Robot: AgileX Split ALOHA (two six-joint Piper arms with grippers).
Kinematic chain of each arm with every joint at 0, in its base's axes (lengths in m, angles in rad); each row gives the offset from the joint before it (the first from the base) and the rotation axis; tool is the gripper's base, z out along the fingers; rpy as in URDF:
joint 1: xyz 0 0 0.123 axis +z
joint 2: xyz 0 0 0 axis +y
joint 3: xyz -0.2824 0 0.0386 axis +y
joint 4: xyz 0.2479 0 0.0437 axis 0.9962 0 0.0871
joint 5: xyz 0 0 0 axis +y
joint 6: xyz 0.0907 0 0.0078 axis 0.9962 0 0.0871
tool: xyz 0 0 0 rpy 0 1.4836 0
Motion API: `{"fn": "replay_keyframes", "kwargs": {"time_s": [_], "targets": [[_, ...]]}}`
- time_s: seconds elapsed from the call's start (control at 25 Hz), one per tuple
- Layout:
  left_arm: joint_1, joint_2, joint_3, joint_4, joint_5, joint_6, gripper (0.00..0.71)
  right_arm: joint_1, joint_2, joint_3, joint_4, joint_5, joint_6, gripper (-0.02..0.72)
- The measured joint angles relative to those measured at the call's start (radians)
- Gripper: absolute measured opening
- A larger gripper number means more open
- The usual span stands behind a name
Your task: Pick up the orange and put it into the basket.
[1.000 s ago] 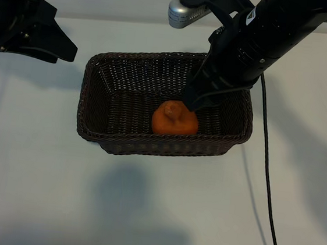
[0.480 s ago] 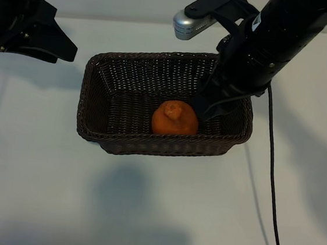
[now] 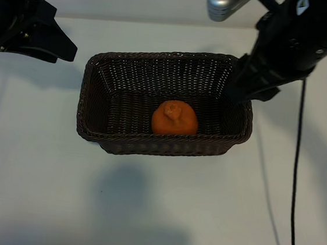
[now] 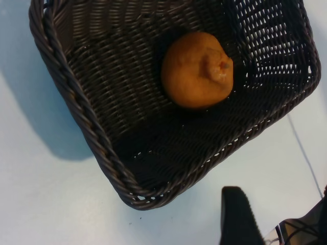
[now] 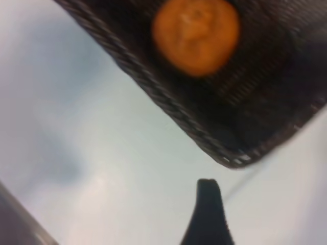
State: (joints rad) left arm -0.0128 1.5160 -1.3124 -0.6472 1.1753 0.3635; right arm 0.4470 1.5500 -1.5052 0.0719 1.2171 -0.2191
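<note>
Nearest the camera in the exterior view, the basket sits on the white table, its long axis running across the view from left to right. Inside it, against the near long wall and a little toward the right end, rests the orange, touched by nothing. It stands roughly upright, its knobby neck pointing up and leaning slightly toward the far side; the fruit is roundish, so that neck is the only axis it has.

Farther back, the right gripper hangs over the basket's far right corner, above the rim. Its jaws stand fairly wide and hold nothing. From it the orange lies down, toward the left and the near wall, clearly apart. This is the nearer arm to the fruit.

Farthest off, at the upper left and well clear of the basket, the left gripper hovers parked, its jaws moderately open and empty, aimed toward the basket.

Judging by how things lie, the placing is done: the orange is in the basket, and what remains for the right arm is only to clear the rim.
</note>
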Motion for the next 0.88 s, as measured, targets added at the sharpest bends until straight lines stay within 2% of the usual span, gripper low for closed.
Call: {"fn": "replay_keyframes", "kwargs": {"time_s": [0.24, 0.48, 0.68, 0.88], "targets": [[0.000, 0.000, 0.000, 0.000, 0.000, 0.000, 0.425, -0.103, -0.031, 0.000, -0.002, 0.003, 0.013, 0.525], [0.000, 0.000, 0.000, 0.000, 0.000, -0.002, 0.425, -0.216, -0.060, 0.003, 0.006, 0.003, -0.008, 0.521], [0.000, 0.000, 0.000, 0.000, 0.000, -0.001, 0.425, -0.292, -0.067, 0.022, 0.055, 0.004, -0.030, 0.491], [0.000, 0.000, 0.000, 0.000, 0.000, -0.001, 0.425, -0.300, -0.069, 0.022, 0.078, 0.004, -0.039, 0.453]]}}
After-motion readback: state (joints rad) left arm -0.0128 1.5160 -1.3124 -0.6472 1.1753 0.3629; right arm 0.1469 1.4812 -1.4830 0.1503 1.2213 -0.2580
